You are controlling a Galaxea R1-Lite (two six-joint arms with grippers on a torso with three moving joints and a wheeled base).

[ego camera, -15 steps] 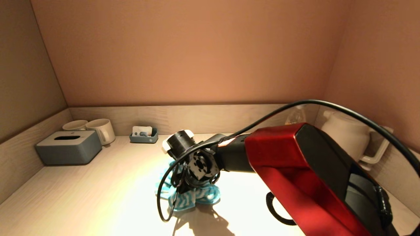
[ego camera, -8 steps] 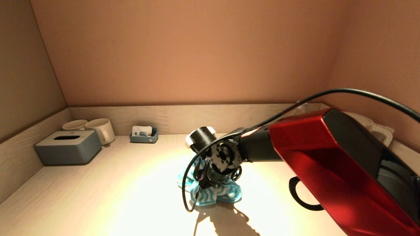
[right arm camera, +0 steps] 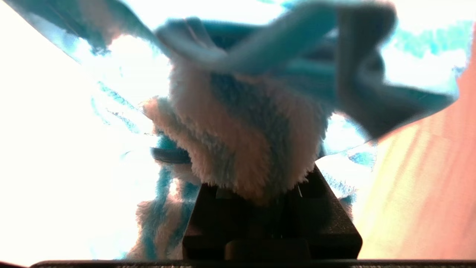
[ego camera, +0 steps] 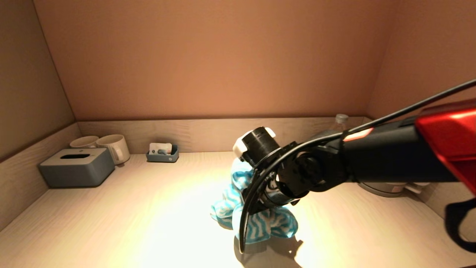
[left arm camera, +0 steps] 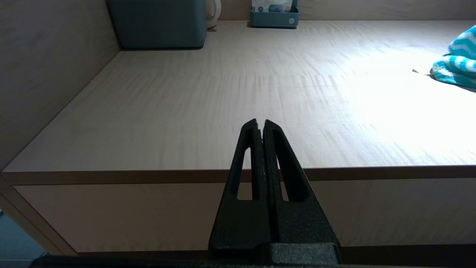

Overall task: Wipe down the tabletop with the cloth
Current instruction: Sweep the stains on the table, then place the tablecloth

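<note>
The cloth (ego camera: 256, 217) is fluffy, with blue and white stripes, and hangs bunched from my right gripper over the middle of the light wooden tabletop (ego camera: 130, 216). My right gripper (ego camera: 266, 203) points down into it and is shut on it; in the right wrist view the cloth (right arm camera: 241, 137) bulges over the shut black jaws and hides the fingertips. My left gripper (left arm camera: 261, 124) is shut and empty, parked in front of the table's front edge on the left. An edge of the cloth (left arm camera: 457, 59) shows far off in the left wrist view.
A grey tissue box (ego camera: 78, 167), two white mugs (ego camera: 113, 148) and a small blue-grey tray (ego camera: 162, 153) stand along the back left. A white kettle base (ego camera: 386, 187) and a bottle (ego camera: 341, 120) stand at the back right. Walls close in three sides.
My right gripper has lifted the cloth off the tabletop and carried it to the right. The arm has swung right. The left arm has not moved.
</note>
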